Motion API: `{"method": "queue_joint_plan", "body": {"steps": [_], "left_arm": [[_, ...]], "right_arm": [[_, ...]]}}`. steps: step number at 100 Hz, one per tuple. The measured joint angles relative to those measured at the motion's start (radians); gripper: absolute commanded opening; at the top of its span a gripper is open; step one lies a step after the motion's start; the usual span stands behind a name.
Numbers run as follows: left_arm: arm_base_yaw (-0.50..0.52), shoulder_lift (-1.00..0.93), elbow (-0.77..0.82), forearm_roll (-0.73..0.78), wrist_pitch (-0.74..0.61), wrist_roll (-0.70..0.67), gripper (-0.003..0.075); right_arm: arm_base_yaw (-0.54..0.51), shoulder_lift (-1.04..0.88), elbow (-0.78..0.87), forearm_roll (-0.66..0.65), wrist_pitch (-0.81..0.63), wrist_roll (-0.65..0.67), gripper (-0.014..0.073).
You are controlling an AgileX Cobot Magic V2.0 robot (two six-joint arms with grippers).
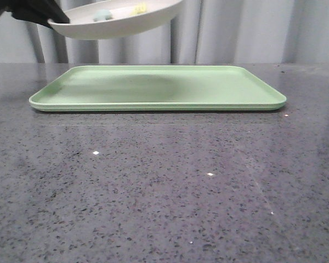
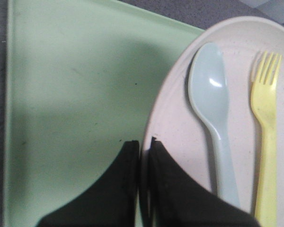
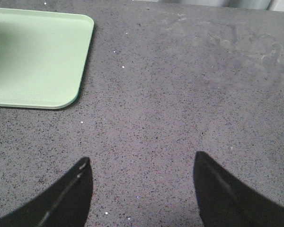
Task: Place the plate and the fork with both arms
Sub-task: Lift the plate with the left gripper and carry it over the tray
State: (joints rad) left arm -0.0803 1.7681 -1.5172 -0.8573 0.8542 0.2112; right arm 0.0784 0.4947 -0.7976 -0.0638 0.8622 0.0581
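In the front view the plate hangs in the air above the far left part of the green tray, gripped at its left rim by the left hand; the tray lies flat on the grey speckled tabletop, with a broad bare stretch of it between the tray's near edge and the camera. Two small shapes, pale blue and yellow, show inside the plate, too small here to name for sure. In the left wrist view the left hand's fingers are clenched on the plate's rim, one on each side, and the blue spoon and the yellow fork lie side by side in the plate, apart, over the tray. In the right wrist view the right hand is spread wide and grasps nothing, above bare tabletop, well clear of the tray's rounded corner.
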Motion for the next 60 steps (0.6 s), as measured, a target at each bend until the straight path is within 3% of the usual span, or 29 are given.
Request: {"method": "queue_joint_plan", "body": {"steps": [32,60], "left_arm": [[-0.133,0.168,-0.187,0.103,-0.05,-0.118,-0.0021],[-0.168,0.222,-0.253,0.225,-0.054,-0.217,-0.0021]], "right_arm": [[0.0,0.0,0.0,0.0,0.0,0.0,0.047],[0.0,0.0,0.0,0.0,0.0,0.0,0.047]]}}
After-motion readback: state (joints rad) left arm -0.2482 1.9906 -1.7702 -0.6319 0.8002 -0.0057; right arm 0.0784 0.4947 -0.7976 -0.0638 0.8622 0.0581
